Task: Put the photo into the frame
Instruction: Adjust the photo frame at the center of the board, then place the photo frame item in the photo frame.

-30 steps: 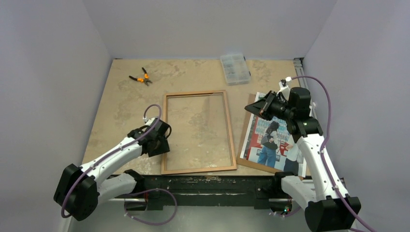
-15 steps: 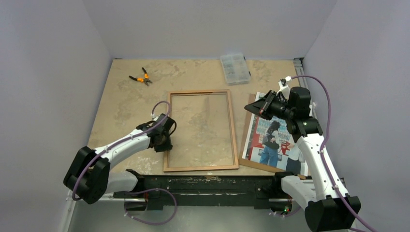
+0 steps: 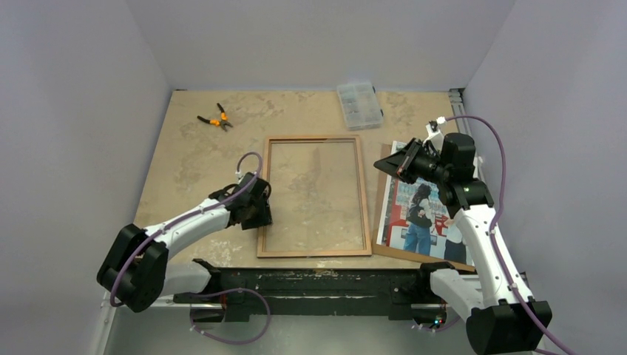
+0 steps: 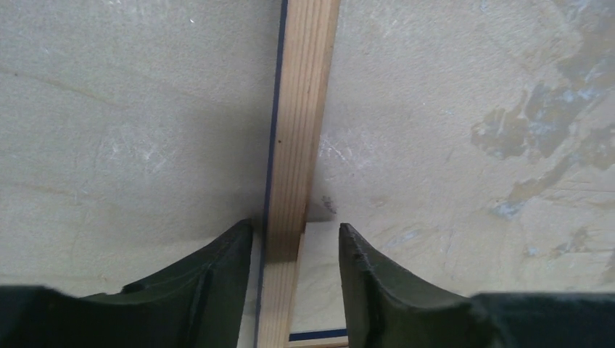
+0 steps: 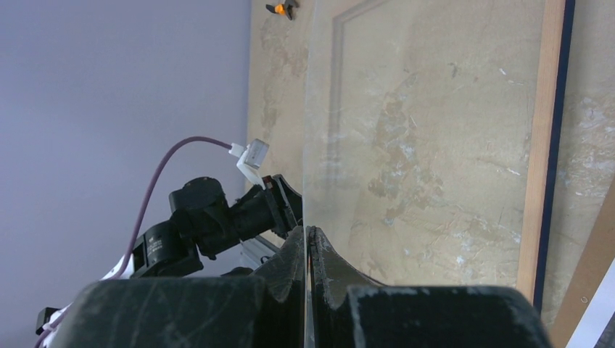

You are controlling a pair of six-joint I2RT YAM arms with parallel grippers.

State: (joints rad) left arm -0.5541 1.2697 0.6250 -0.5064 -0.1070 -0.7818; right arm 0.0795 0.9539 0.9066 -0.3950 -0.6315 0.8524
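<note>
The frame (image 3: 364,196) lies flat mid-table, wood-brown face up. My left gripper (image 3: 259,214) is at its left rail, near the front corner. In the left wrist view the left gripper (image 4: 294,228) is open and straddles that rail (image 4: 304,109): the left finger sits against the blue outer edge, and the right finger stands inside with a gap. The photo (image 3: 425,214) lies picture-up on a brown board (image 3: 381,211) to the right. My right gripper (image 3: 378,164) hovers over the board's far left corner. Seen close, the right gripper (image 5: 307,230) is shut on a thin clear sheet (image 5: 312,181), edge-on.
Orange-handled pliers (image 3: 214,118) lie at the far left. A clear plastic parts box (image 3: 359,105) sits at the back, beyond the frame. Purple walls close in on both sides. The frame's right rail (image 5: 540,145) lies close to the brown board.
The frame has slid to the right, toward the board, with my left gripper moving right along with its left rail. The right arm has held still.
</note>
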